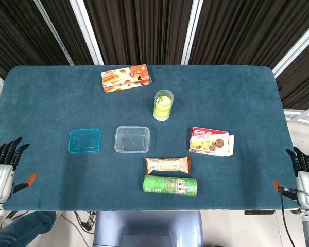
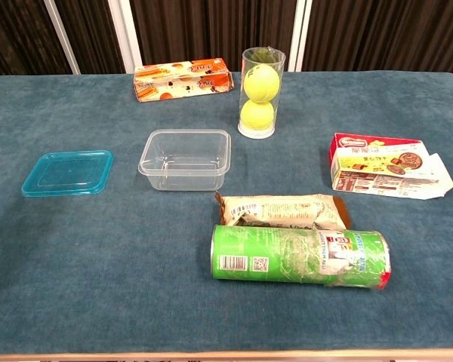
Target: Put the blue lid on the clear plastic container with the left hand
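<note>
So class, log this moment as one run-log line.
lid: on table, left of container, apart | left hand: open, at table edge | right hand: open | step: not started

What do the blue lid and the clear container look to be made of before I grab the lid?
Blue lid: likely thin translucent plastic, glossy; the cloth shows through it. Clear container: likely thin transparent plastic, shiny; its walls catch highlights and the table shows through.

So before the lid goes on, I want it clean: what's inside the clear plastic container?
Nothing shows inside the clear plastic container; only blue table cloth is visible through its floor. The blue lid lies apart, to its left.
</note>
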Motion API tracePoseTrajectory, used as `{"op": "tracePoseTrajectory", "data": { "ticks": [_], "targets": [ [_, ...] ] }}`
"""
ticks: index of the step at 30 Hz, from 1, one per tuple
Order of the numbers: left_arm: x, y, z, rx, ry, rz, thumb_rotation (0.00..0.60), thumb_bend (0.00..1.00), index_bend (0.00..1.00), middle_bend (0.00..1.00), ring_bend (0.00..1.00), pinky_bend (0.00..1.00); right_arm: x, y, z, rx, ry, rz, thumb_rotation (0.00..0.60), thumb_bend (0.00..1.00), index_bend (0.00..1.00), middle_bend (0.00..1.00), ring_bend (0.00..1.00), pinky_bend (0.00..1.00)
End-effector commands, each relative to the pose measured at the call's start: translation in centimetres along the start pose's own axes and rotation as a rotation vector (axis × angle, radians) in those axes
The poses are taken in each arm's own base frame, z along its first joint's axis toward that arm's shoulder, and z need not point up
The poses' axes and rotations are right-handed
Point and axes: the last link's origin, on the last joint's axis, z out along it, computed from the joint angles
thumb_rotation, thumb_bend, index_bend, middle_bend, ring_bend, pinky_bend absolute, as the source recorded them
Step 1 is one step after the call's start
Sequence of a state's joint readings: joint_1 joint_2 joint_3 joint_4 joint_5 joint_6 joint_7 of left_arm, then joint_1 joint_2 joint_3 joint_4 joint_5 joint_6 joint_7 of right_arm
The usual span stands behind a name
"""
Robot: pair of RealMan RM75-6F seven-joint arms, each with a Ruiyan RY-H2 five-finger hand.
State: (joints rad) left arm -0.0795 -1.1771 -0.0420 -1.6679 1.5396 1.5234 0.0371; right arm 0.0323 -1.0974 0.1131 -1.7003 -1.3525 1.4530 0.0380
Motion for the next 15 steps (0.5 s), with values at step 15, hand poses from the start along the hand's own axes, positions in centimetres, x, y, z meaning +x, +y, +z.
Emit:
{"op": "tracePoseTrajectory", "data": {
  "ticks": [15],
  "targets": [
    [-0.03,-0.28,-0.03,0.036,-0.008,0.002,0.600,0.22,0.12,0.00,0.00,0.00,-0.03,0.01,-0.01,-0.002,-0.003,-0.002,0.600,0.29,0.10,0.00,0.00,0.00]
  ]
}}
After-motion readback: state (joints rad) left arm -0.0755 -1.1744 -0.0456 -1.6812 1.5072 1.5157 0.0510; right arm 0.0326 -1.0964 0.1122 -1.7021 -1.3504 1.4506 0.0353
